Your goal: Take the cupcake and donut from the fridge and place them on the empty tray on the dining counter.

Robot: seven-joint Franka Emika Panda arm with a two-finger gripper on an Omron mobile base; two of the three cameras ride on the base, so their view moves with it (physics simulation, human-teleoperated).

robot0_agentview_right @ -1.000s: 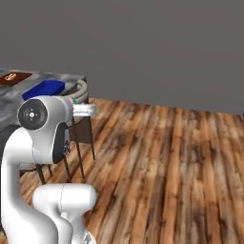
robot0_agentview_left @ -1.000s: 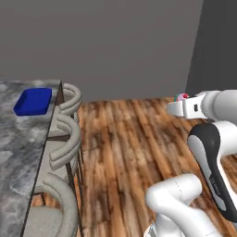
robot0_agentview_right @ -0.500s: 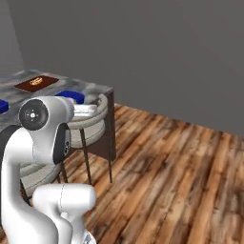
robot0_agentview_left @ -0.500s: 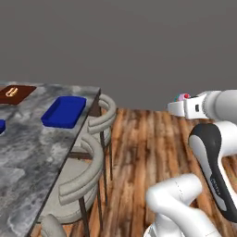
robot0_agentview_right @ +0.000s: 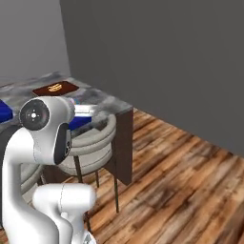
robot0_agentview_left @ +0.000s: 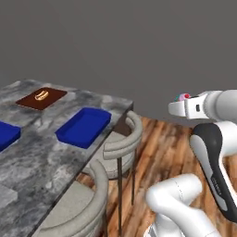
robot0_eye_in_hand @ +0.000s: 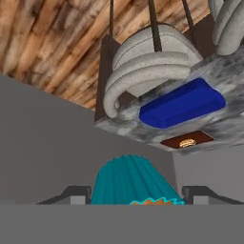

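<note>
Nearest, the tool (robot0_eye_in_hand: 133, 194) grips the cupcake (robot0_eye_in_hand: 132, 183), its teal wrapper sitting between the two dark finger tips (robot0_eye_in_hand: 76, 193). In the left base view the cupcake (robot0_agentview_left: 183, 97) shows as a pink and red dab at the end of the white arm, held in the air above the wooden floor (robot0_agentview_left: 171, 148), well apart from the worktop (robot0_agentview_left: 41, 152). Farther left stand curved grey chairs (robot0_agentview_left: 118, 143), tucked against the right edge of the marbled worktop. On its stone top, beside that edge, lies the wide blue tray (robot0_agentview_left: 84, 126), with nothing visible inside it. A second blue tray (robot0_agentview_left: 7, 135) sits farther left. At the far end rests a flat brown tray (robot0_agentview_left: 41, 98) carrying a hot dog (robot0_agentview_left: 41, 96).
</note>
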